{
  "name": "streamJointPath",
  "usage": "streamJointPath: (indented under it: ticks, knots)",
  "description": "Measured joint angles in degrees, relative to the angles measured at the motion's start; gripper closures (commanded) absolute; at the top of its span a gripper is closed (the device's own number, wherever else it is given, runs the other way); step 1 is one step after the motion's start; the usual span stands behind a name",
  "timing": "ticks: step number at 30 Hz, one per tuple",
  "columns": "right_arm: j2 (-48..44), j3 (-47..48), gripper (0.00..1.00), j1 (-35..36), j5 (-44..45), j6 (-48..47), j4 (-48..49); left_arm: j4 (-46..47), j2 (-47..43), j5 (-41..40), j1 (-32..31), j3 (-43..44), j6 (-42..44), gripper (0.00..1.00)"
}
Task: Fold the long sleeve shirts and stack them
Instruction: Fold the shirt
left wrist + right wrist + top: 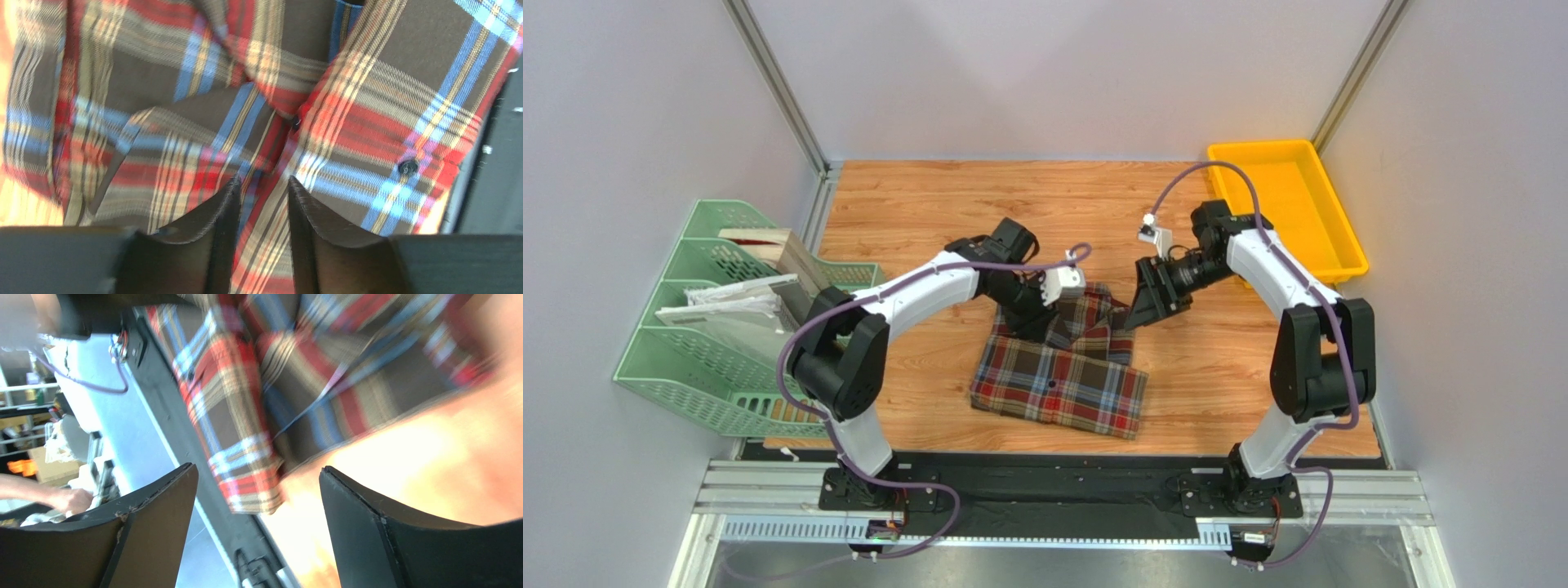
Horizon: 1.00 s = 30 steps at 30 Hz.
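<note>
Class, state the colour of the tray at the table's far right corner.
The tray is bright yellow, shown best in the top external view.

The left hand (pixel 1032 325) is covering the shirt (pixel 1063 386) directly beneath it; beyond the right hand (pixel 258 471) the shirt is smearing into blur, running off the top edge, the surface (pixel 430 478) bleaching out

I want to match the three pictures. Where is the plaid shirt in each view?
Top external: shirt in the middle, on the table.
Left wrist: shirt fills almost the whole picture.
Right wrist: shirt across the top, blurred.
Shared landmark: the orange wood table beside the shirt.
</note>
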Motion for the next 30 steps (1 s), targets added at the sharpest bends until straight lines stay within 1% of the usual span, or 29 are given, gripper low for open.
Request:
streamJointPath:
  ticks: [1, 4, 7, 10, 14, 16, 17, 21, 28, 30]
  knots:
    - [-1.5, -2.3, 0.15, 0.0, 0.0, 0.5, 0.2, -1.4, 0.3, 1.4, 1.6, 1.0, -0.5, 0.5]
    - [-4.8, -8.4, 0.14, 0.0, 0.3, 3.2, 3.1, -4.3, 0.2, 6.0, 6.3, 2.4, -2.1, 0.45]
    - [-7.8, -13.0, 0.14, 0.0, 1.2, 6.1, 6.4, -6.8, -0.4, 9.7, 11.2, 2.4, -3.4, 0.43]
    - [-9.7, -14.7, 0.14, 0.0, 1.8, 7.0, 7.6, -8.9, -1.4, 11.5, 14.6, 2.1, -3.7, 0.41]
    - [-9.9, -15.0, 0.16, 0.9, 2.6, 5.1, 7.6, -11.3, -1.6, 12.5, 15.0, 2.0, -3.7, 0.39]
    - [-9.9, -15.8, 0.19, 1.6, 2.9, 4.0, 7.6, -11.8, -1.4, 12.5, 14.9, 2.0, -3.7, 0.38]
    - [-9.9, -16.5, 0.23, 2.2, 3.1, 3.3, 7.6, -11.9, -1.2, 12.4, 14.9, 2.0, -3.8, 0.37]
    - [-9.9, -18.6, 0.29, 4.4, 4.5, 1.6, 7.6, -12.1, 1.4, 12.3, 15.0, 2.0, -3.9, 0.36]
    - [-8.9, -19.3, 0.34, 7.0, 5.6, -0.7, 8.0, -13.1, 4.6, 11.4, 15.3, 2.0, -3.8, 0.35]
    - [-8.3, -19.3, 0.38, 7.4, 5.7, -0.9, 8.2, -13.5, 5.4, 11.3, 15.4, 2.0, -3.8, 0.35]
